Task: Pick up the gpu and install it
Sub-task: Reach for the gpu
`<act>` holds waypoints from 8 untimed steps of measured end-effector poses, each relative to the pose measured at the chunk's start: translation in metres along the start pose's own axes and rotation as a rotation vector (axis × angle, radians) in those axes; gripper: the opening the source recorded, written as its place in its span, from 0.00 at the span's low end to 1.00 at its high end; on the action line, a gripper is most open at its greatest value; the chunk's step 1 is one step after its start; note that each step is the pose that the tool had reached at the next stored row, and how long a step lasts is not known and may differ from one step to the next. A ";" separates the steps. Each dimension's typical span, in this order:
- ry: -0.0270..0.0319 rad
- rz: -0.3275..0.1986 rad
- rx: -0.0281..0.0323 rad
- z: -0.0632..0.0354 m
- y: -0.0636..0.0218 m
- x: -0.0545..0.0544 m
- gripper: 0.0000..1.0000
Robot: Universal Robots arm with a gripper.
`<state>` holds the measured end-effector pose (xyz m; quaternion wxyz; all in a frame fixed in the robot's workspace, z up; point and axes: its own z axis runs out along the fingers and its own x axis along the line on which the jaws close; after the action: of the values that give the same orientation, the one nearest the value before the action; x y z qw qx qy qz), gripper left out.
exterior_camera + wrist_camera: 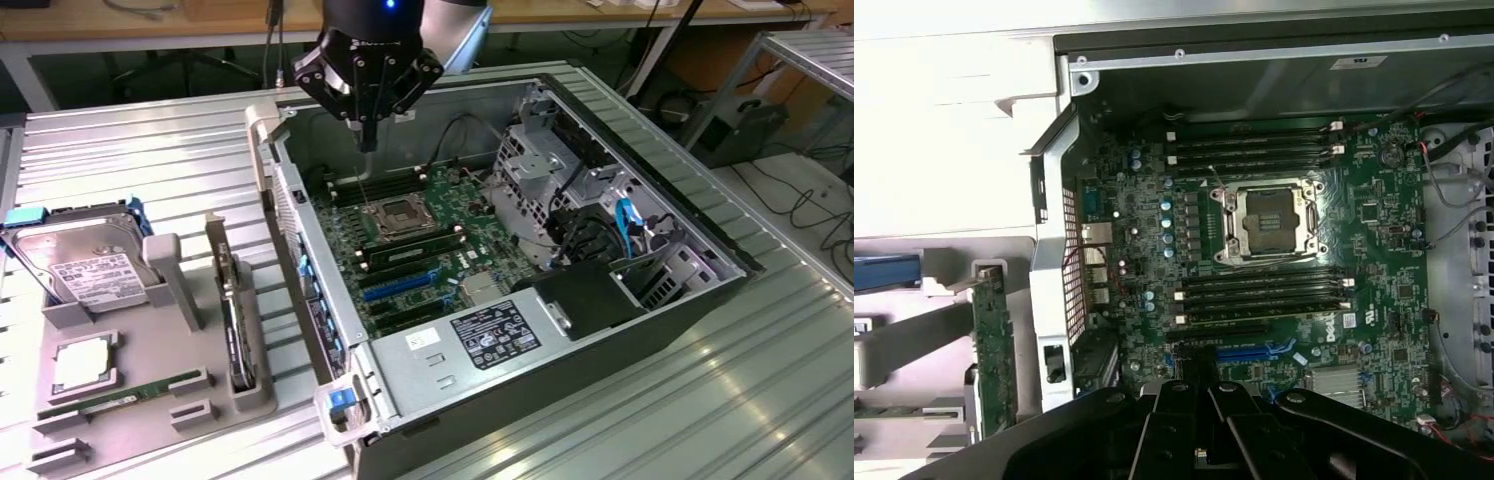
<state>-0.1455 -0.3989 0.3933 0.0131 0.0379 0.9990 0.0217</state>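
Observation:
The gpu (238,335) is a thin dark card standing on edge in a slot of the grey holder (80,420), left of the computer case in the exterior view, its metal bracket strip at the far end. In the wrist view the gpu (994,350) appears beside the case's rear wall. My gripper (367,140) hangs over the back of the open case (400,370), above the motherboard (414,250) near the empty CPU socket (1269,220). Its fingers are shut together with nothing between them, well apart from the gpu. My gripper (1204,410) points down at the board.
The holder also carries a silver hard drive (80,265), a CPU chip (83,365) and a green memory stick (120,395). Drive cages and cables (587,210) fill the case's right side in the exterior view. A power supply (494,330) sits at its near end.

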 end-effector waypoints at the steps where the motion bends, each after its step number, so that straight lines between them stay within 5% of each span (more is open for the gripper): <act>1: 0.0000 0.000 0.0000 0.0000 0.0000 0.000 0.11; 8: 0.0000 0.000 0.0000 -0.0001 -0.0002 0.002 0.11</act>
<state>-0.1480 -0.3989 0.3933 0.0131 0.0379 0.9990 0.0217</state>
